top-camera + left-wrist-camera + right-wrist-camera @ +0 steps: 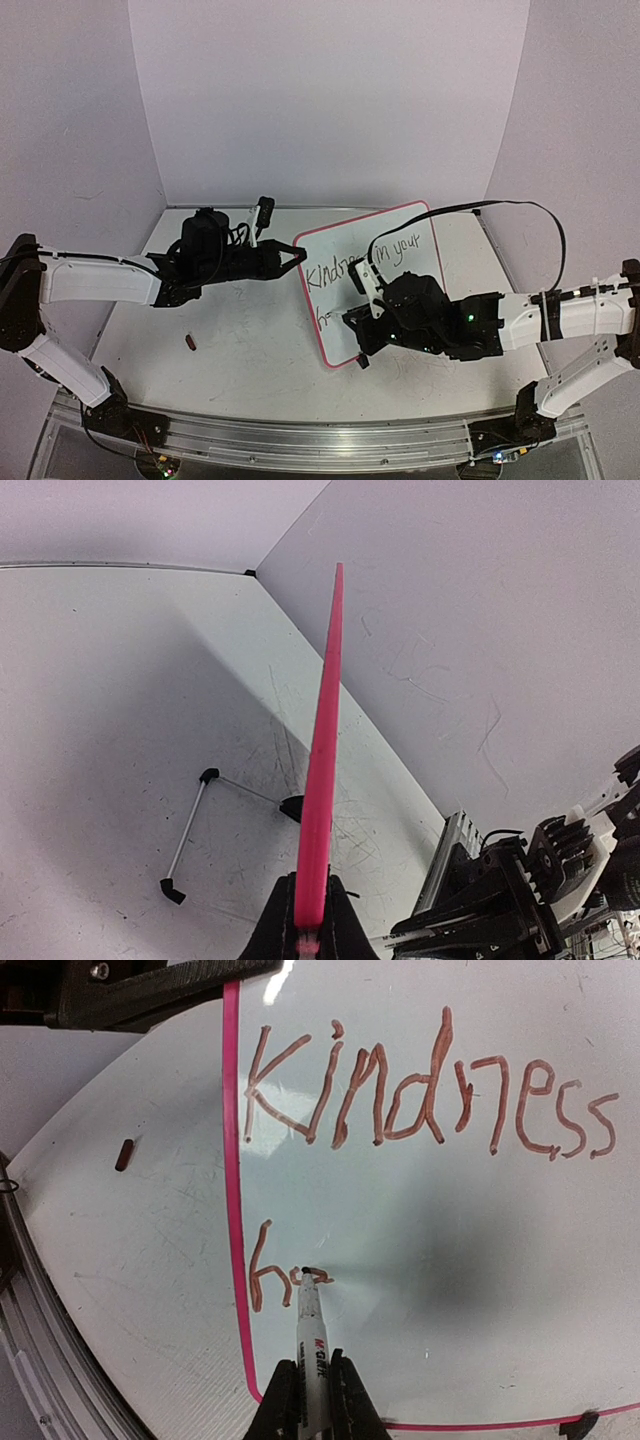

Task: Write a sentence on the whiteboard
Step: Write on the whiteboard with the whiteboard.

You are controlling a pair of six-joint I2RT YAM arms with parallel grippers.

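Down at the lower left corner of the whiteboard (430,1220), your right claw (310,1392) is clamped on the marker (309,1325), with the tip touching the second line partway through the "e" of "he". Go light and slow so the letters match the row above. Your left claw (308,920) is pinched on the whiteboard's left rim, so brace it there. The sentence (420,1095) and the whiteboard's long axis both run from that rim toward its far right corner

The small rectangular white whiteboard with a thin pink rim (440,1230) carries a dark handwritten marker sentence (420,1095). It reads "Kindness" in the right wrist view and continues "in your" in the top view. A second line below begins "he". The white marker pen (312,1345) bears red print, too blurred to read.
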